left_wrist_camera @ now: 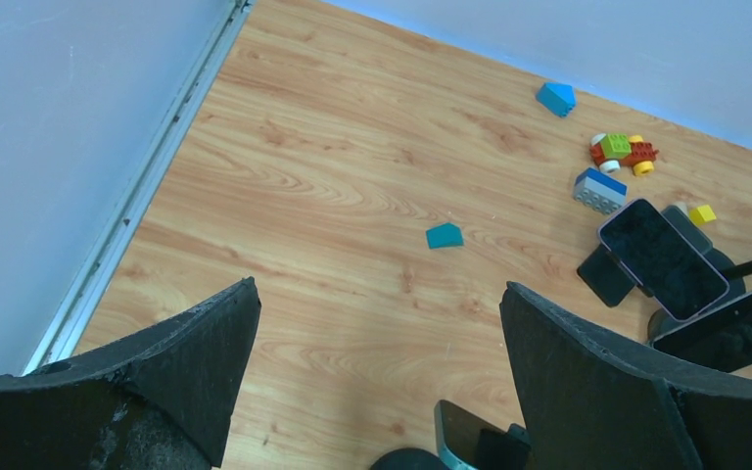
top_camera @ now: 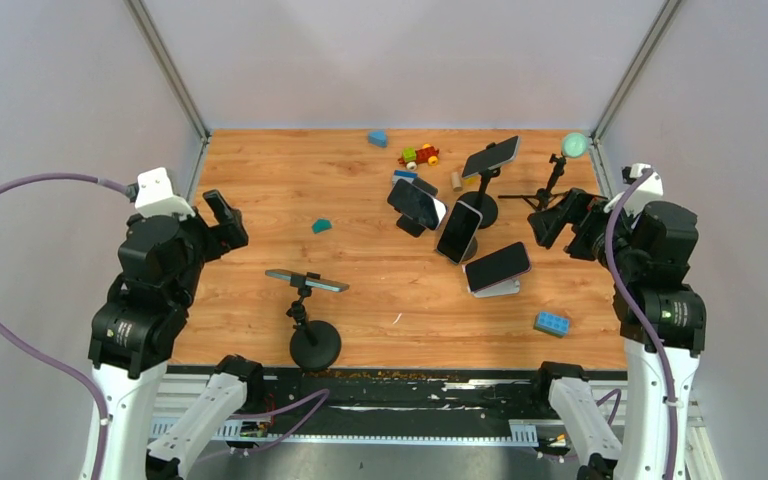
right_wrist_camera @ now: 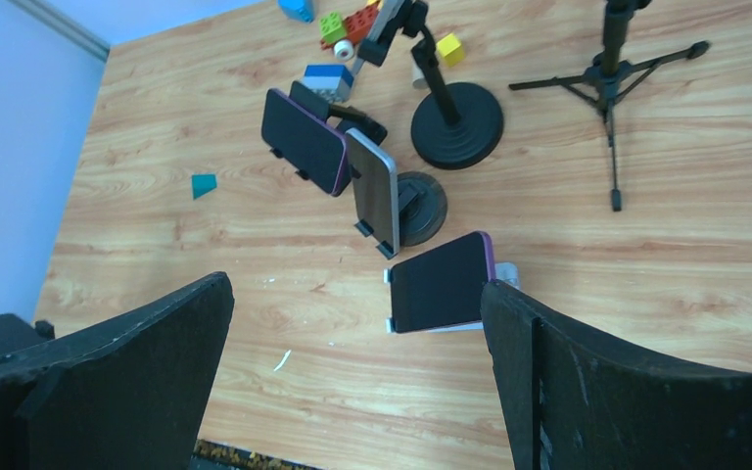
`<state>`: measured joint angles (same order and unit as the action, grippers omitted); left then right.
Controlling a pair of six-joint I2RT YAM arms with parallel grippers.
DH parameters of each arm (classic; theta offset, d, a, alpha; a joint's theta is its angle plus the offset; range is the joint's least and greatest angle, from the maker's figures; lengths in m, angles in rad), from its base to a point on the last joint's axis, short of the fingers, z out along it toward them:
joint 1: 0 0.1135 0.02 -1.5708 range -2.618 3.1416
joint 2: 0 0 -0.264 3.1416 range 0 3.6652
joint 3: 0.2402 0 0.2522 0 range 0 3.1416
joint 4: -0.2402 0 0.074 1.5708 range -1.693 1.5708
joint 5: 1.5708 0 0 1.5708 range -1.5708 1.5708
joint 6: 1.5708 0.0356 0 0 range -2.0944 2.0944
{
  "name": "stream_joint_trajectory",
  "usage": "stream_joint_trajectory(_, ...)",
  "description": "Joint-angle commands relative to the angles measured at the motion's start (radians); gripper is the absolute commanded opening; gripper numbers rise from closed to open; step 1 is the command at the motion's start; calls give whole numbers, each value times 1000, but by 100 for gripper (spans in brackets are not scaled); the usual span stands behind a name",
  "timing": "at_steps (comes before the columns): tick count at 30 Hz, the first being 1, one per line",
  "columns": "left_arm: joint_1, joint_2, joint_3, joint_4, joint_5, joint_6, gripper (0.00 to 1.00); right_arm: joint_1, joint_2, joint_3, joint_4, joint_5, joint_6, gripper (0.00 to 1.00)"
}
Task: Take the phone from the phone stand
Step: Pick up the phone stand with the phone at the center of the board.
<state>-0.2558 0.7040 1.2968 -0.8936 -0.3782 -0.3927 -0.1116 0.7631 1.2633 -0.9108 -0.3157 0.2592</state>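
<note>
Left jaws gape wide and hold nothing; the right jaws do likewise. Left arm (top_camera: 155, 270) is folded upright at the left edge of the surface (top_camera: 260, 180), its wrist aimed inward. The right arm (top_camera: 660, 265) mirrors it at the right edge. Near the left arm, a phone (top_camera: 306, 281) lies flat on its round-based phone stand (top_camera: 314, 345). Four more phones (top_camera: 497, 267) sit propped on the surface's right half.

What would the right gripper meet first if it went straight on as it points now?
Probably the purple-edged phone on the low stand, just ahead of the right gripper; depth is unclear.
</note>
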Motion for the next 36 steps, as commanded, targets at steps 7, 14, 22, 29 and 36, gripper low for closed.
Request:
stream_joint_trajectory(7,-5,-74,4,81,234,139,100,10,44,-7,37,-149,-19,100)
stream_joint_trajectory(14,-52,-73,8,115,561,202,100,21,71,2,40,-194,-29,100)
stream_joint_trajectory(22,-219,-89,60,-57,504,277,100,27,64,-9,36,-194,-31,100)
stream_joint_trajectory(29,-324,-98,49,-247,431,210,100,26,62,-23,30,-196,-35,100)
stream_joint_trajectory(36,-326,-108,18,-376,398,124,98,26,55,-34,20,-183,-43,100)
